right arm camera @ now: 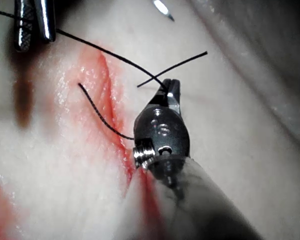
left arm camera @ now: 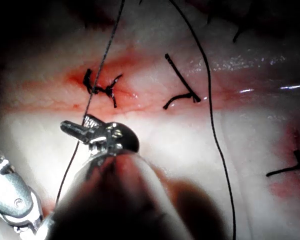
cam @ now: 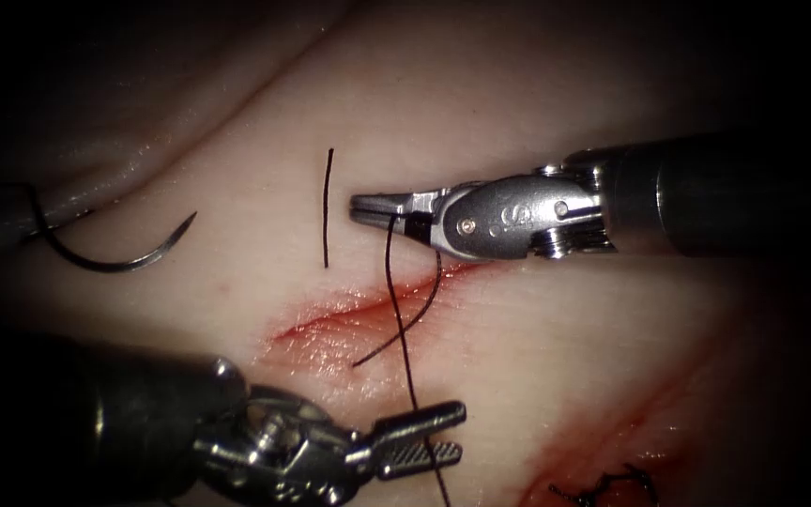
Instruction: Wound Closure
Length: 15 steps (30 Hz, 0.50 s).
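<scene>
Right gripper (cam: 360,207) comes in from the right, tips pressed together just above the cut (cam: 349,324), and the thread (cam: 404,347) is pinched in it: the strand leaves the closed tips and drops straight down across the cut. A second bit of thread curls from the same spot and ends loose on the red fluid (cam: 330,329) that lines the cut.

Left gripper (cam: 424,437) sits low, on the near side of the cut, its two halves spread apart, and the long strand runs down between them. It is not clamped on anything.

The needle (cam: 114,253) lies free on the tissue (cam: 537,329), far to the left of the cut, curve down and point up to the right. Neither tool holds it, and it is not in the tissue. A short straight cut end of thread (cam: 328,207) lies on the tissue just left of the right gripper's tips.

Left wrist view adds the finished work: a knotted stitch (left arm camera: 102,89) sits just past the open left gripper (left arm camera: 77,127), with one more stitch along the red line. The long thread passes right beside the gripper.

Right wrist view looks down the shaft at the right gripper (right arm camera: 171,90), closed where the thread strands cross, and catches the needle's point glinting beyond it.
</scene>
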Motion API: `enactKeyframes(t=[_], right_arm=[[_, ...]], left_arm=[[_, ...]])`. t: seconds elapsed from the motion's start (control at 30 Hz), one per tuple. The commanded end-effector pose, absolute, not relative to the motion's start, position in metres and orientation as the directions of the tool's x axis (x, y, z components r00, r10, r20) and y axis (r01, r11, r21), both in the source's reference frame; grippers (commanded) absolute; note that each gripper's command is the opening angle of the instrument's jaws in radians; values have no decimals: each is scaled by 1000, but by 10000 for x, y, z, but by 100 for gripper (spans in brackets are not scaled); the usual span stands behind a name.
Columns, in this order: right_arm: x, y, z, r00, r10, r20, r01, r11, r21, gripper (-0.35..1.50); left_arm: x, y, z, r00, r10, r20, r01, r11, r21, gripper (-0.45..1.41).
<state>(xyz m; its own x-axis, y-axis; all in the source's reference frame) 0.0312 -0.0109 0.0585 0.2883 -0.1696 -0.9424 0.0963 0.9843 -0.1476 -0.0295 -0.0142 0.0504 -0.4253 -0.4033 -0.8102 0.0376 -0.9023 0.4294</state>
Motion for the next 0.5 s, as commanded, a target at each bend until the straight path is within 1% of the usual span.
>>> enactKeyframes(t=[0.03,0.13,0.17,0.2,0.23,0.27,0.5], right_arm=[[319,-111,590,286,-171,-943,98,984,-149,-35],[319,-111,591,287,-166,-944,96,985,-144,-35],[319,-111,591,287,-166,-944,96,985,-144,-35],[319,-111,591,287,-166,-944,96,985,-144,-35],[319,-112,591,287,-166,-943,96,985,-145,-35],[319,-112,592,287,-167,-943,96,985,-145,-35],[313,-118,590,299,-150,-942,88,988,-129,-35]], left_arm=[[-300,-146,509,-423,-408,-809,40,-901,433,25],[-301,-146,509,-423,-408,-809,40,-901,433,19],[-301,-147,509,-422,-408,-810,40,-901,433,10],[-301,-147,509,-422,-408,-810,40,-901,433,10],[-301,-147,508,-421,-408,-810,40,-900,433,-1],[-300,-147,508,-420,-409,-810,42,-900,433,-45],[-270,-142,506,-423,-422,-802,76,-898,433,-45]])
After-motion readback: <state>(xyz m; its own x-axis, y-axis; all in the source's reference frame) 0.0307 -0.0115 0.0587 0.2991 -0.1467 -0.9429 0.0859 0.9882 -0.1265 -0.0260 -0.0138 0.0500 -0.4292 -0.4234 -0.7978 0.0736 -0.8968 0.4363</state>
